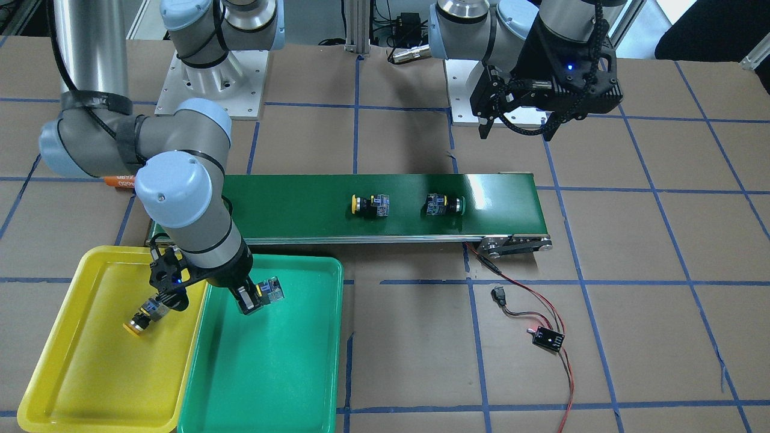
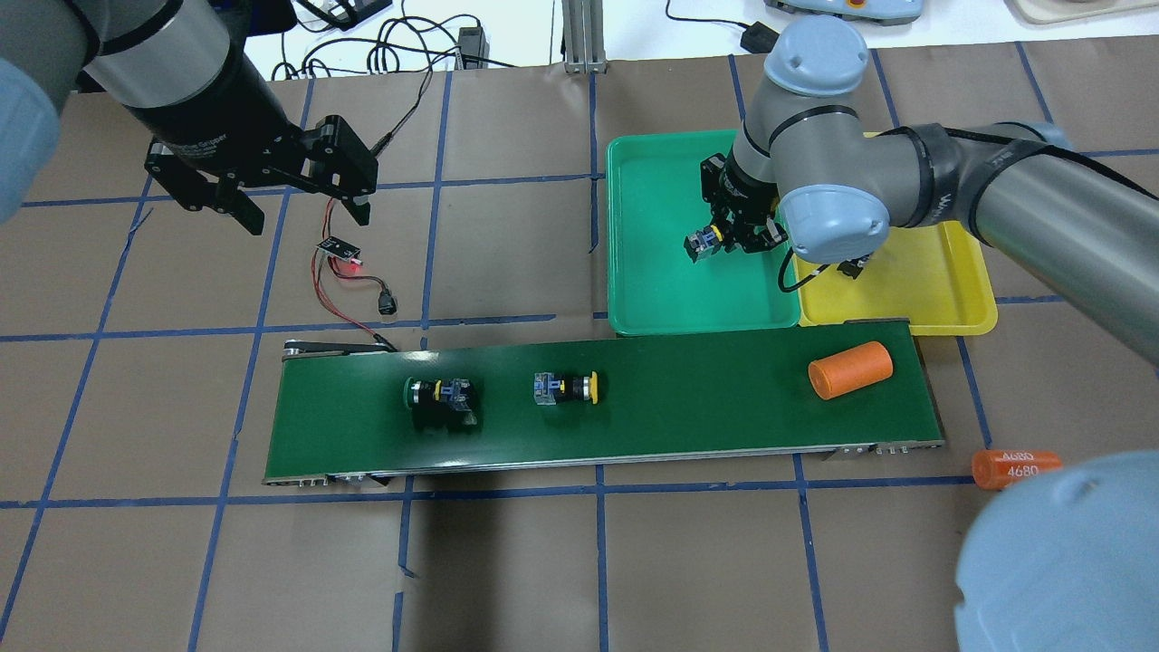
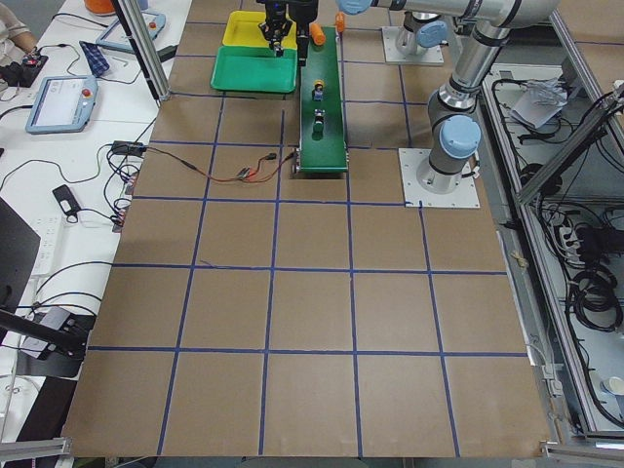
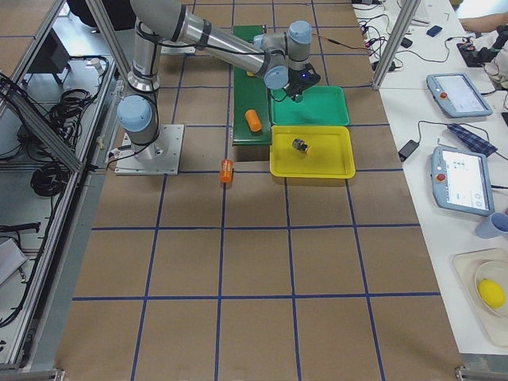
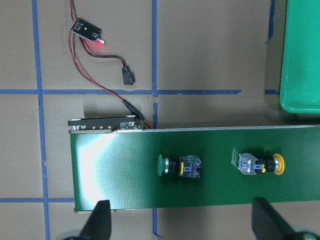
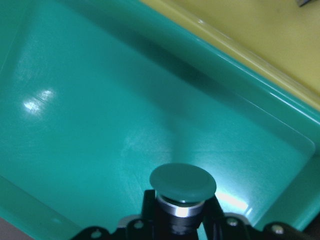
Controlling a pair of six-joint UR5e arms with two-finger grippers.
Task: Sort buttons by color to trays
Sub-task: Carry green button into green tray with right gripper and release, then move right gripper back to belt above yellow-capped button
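Over the green tray (image 2: 652, 299), the right end effector (image 2: 715, 243) pinches a green-capped button (image 6: 182, 182) between its fingers, while a yellow-capped button (image 1: 144, 317) lies in the yellow tray (image 2: 905, 290), which sits right against the green one. On the conveyor belt (image 2: 706, 398) beside the trays, a second green-capped button (image 2: 439, 396) and a second yellow-capped button (image 2: 566, 388) lie near each other. The left end effector (image 2: 303, 215), spread wide and holding nothing, hangs above the tabletop (image 2: 507, 561) well apart from the trays.
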